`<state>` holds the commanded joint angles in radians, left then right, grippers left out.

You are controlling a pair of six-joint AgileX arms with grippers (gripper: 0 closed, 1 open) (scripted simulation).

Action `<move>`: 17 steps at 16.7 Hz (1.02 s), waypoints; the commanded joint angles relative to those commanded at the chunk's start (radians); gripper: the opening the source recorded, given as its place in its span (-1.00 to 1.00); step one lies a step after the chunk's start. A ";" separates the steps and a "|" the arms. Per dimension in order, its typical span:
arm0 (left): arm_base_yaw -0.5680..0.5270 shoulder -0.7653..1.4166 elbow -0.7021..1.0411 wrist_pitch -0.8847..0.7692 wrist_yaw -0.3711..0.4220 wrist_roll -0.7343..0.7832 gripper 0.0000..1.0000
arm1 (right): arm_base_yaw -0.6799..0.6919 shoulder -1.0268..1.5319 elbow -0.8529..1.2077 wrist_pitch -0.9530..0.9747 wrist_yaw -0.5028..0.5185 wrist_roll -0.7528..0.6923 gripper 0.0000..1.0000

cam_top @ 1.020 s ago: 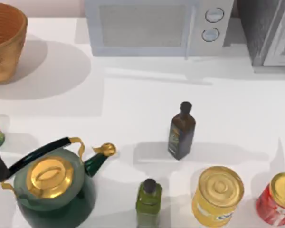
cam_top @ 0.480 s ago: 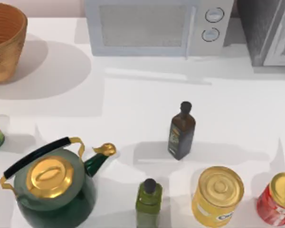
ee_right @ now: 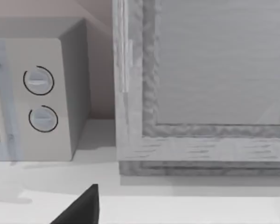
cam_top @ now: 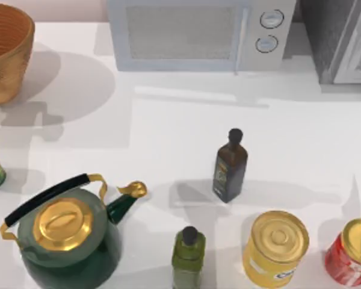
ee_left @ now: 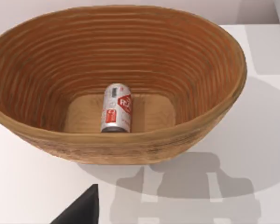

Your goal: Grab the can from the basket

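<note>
A: Top view is showing the table (cam_top: 168,132) stretching out white, the microwave (cam_top: 198,33) sitting at twelve o'clock and the basket (cam_top: 6,57) tucked at about ten o'clock, cut by the picture's edge.

B: And the clutter?

A: It is crowding the near side: the kettle (cam_top: 66,232) at seven o'clock, the yellow can (cam_top: 275,248) and red can (cam_top: 351,251) at five, the green bottle (cam_top: 188,256) at six, the dark bottle (cam_top: 230,167) standing near the middle.

B: Where is the can lying?

A: Left wrist view is looking down into the basket (ee_left: 196,135); the can (ee_left: 116,108) is lying on its side on the flat bottom, apart from the woven walls.

B: So how far along are we?

A: Hardly begun, I would judge. The can is resting untouched, so reaching in, closing on it and lifting it out are all remaining.

B: Is the left gripper gripping anything?

A: A dark fingertip (ee_left: 81,212) is poking in outside the basket's near rim, holding nothing, but whether the left gripper is spread or pinched I cannot tell. The right arm is idling toward the microwave (ee_right: 42,98), one fingertip (ee_right: 81,210) showing, its state equally unclear.

B: Room to move?

A: Open table is lying between basket and kettle. The tall rim is the edge to clear, so coming in from above is looking safest.
</note>
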<state>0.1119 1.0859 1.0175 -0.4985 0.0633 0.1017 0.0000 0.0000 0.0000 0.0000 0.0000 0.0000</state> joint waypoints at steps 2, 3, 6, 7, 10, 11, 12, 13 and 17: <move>0.019 0.210 0.196 -0.097 0.014 0.019 1.00 | 0.000 0.000 0.000 0.000 0.000 0.000 1.00; 0.029 0.315 0.295 -0.146 0.021 0.028 1.00 | 0.000 0.000 0.000 0.000 0.000 0.000 1.00; 0.055 0.622 0.582 -0.287 0.042 0.056 1.00 | 0.000 0.000 0.000 0.000 0.000 0.000 1.00; 0.064 0.719 0.673 -0.332 0.048 0.064 1.00 | 0.000 0.000 0.000 0.000 0.000 0.000 1.00; 0.084 0.987 0.925 -0.454 0.066 0.088 1.00 | 0.000 0.000 0.000 0.000 0.000 0.000 1.00; 0.090 1.065 0.999 -0.490 0.071 0.095 1.00 | 0.000 0.000 0.000 0.000 0.000 0.000 1.00; 0.095 1.137 1.067 -0.523 0.076 0.101 1.00 | 0.000 0.000 0.000 0.000 0.000 0.000 1.00; 0.099 1.203 1.129 -0.552 0.080 0.107 1.00 | 0.000 0.000 0.000 0.000 0.000 0.000 1.00; 0.110 1.381 1.299 -0.632 0.091 0.123 1.00 | 0.000 0.000 0.000 0.000 0.000 0.000 1.00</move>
<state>0.2222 2.4665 2.3163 -1.1304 0.1547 0.2247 0.0000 0.0000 0.0000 0.0000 0.0000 0.0000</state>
